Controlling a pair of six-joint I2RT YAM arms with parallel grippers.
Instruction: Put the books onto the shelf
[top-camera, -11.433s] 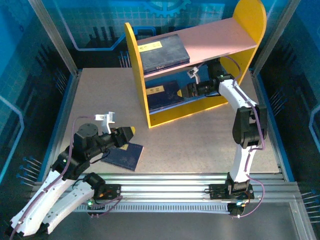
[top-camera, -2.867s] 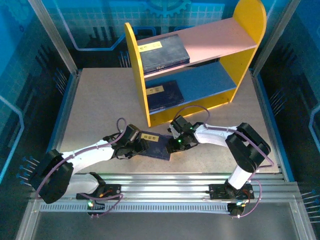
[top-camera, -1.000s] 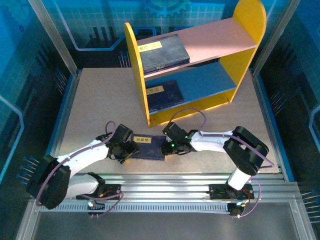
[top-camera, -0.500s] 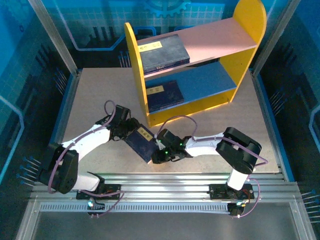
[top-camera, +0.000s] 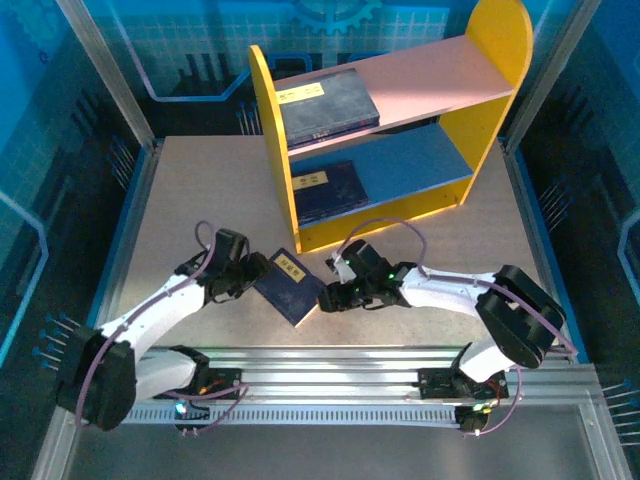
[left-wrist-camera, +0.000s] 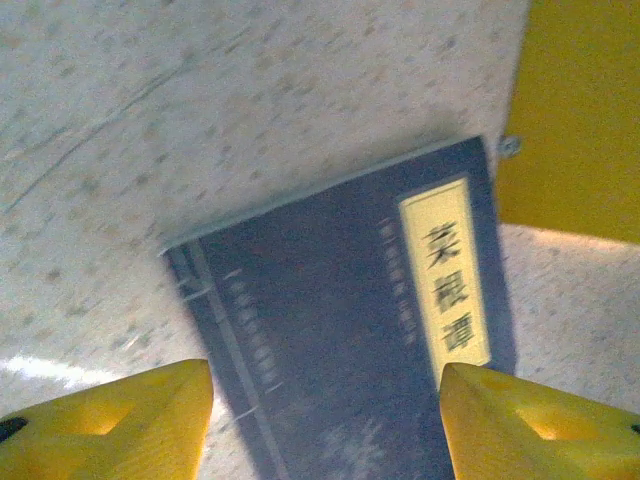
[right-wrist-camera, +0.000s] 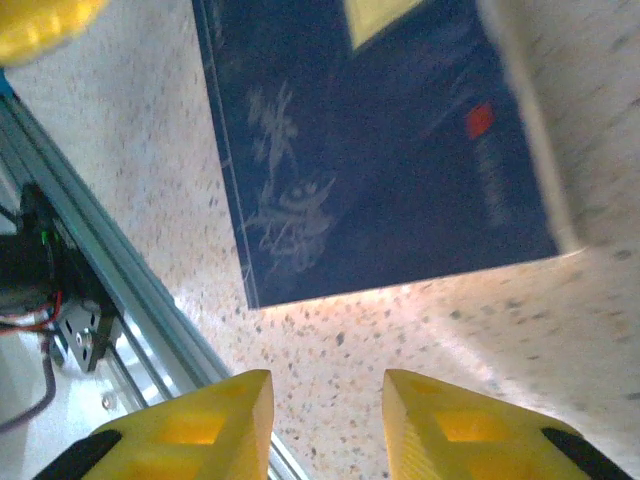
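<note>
On the surface (top-camera: 200, 210) before the shelf (top-camera: 268, 150), the loose book (top-camera: 288, 287) now lies turned diagonal; the right hand (top-camera: 329, 298) has released it and stands parted and empty; the left hand (top-camera: 252, 272) is open at its edge; shelving is still pending.

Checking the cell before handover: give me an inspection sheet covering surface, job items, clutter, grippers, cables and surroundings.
Surface: speckled table, no spills seen.
Job's things: shelf upright at the far side; upper book flat on its pink board; lower book flat on its blue board; loose book flat on the table in front of the shelf.
Clutter: nothing seen.
Grippers: left gripper open, fingers spread over the loose book's end; right gripper slightly open, nothing between its fingers, just off that book's edge.
Cables: purple cables follow both arms, looping free near the wrists.
Surroundings: blue walls; aluminium rail at the near edge.
</note>
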